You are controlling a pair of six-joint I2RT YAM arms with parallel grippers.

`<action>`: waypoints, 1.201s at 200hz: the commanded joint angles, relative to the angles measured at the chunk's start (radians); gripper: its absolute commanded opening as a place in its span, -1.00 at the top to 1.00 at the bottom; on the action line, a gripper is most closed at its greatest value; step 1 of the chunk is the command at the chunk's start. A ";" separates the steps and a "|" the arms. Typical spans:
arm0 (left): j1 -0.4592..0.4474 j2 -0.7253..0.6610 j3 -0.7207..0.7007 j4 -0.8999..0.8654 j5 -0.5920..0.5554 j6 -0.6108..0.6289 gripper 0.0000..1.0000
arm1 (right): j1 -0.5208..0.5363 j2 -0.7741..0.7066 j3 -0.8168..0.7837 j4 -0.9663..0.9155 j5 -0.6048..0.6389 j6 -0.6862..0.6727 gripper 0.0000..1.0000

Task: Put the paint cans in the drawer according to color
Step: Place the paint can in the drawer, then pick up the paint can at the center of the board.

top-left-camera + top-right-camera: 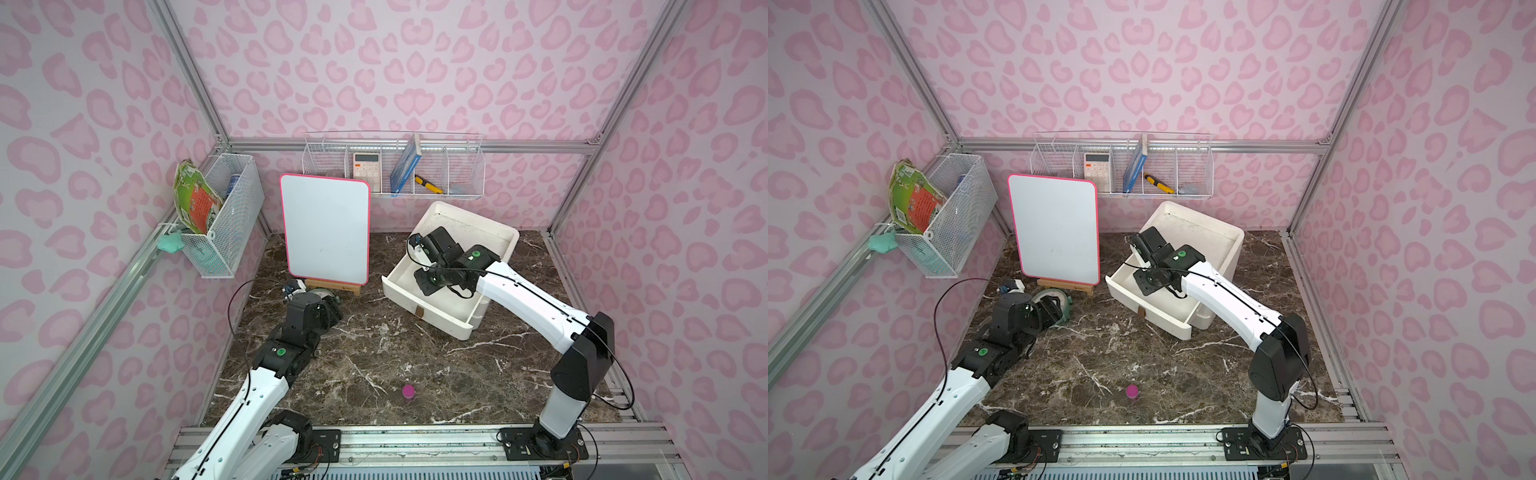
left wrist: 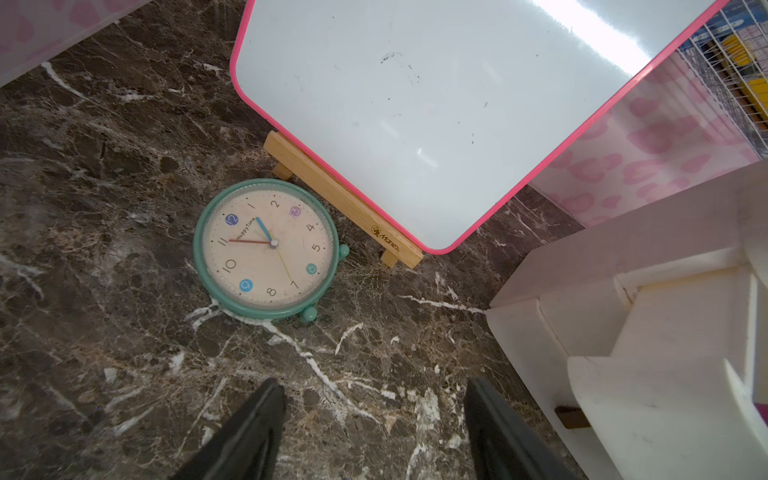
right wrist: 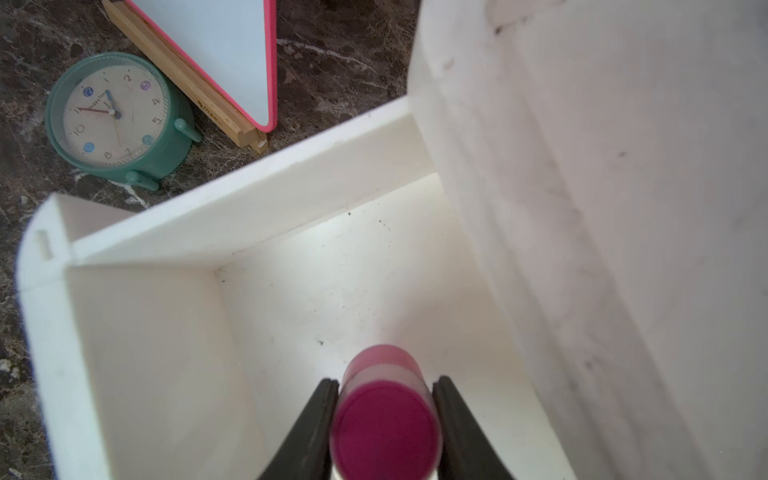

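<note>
**Release of the pink can into the open drawer**

Marble table [image 1: 374, 353] carries the white drawer chest [image 1: 482, 237] at the far right, with one drawer [image 3: 291, 299] pulled out toward the near left. The right gripper [image 3: 386, 380] reaches down inside that drawer. Its fingers press against either side of a pink paint can [image 3: 386, 428], whose lid faces the wrist camera. Whether the base touches the drawer floor cannot be told. The left gripper [image 2: 374, 381] hangs wide and empty over bare table at the left, near the teal clock [image 2: 266, 249]. A second pink paint can [image 1: 408, 391] stands alone at the near centre of the table.

The step in hand, as I judge it, is setting the held can down. Lower it until the base rests on the floor, then part the fingers only a little so neither nudges it over. Lift straight up afterwards. The chest body stands close on the far side and the drawer wall on the left, so a sideways exit risks a knock. Leave room beside it for the second pink one.
</note>
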 commanded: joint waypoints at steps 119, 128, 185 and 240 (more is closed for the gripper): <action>-0.004 -0.010 -0.026 0.066 -0.027 -0.002 -0.46 | 0.401 -0.580 -0.692 0.799 0.014 -0.558 -0.34; -0.004 -0.013 -0.026 0.059 -0.039 -0.004 -0.46 | 0.428 -0.618 -0.767 0.850 -0.027 -0.562 -0.43; -0.004 -0.036 -0.032 0.035 -0.079 -0.014 -0.46 | 0.532 -0.507 -0.905 0.608 -0.171 -0.345 -0.40; -0.004 -0.022 -0.026 0.038 -0.086 -0.025 -0.46 | 0.560 -0.362 -0.916 0.540 -0.071 -0.124 -0.49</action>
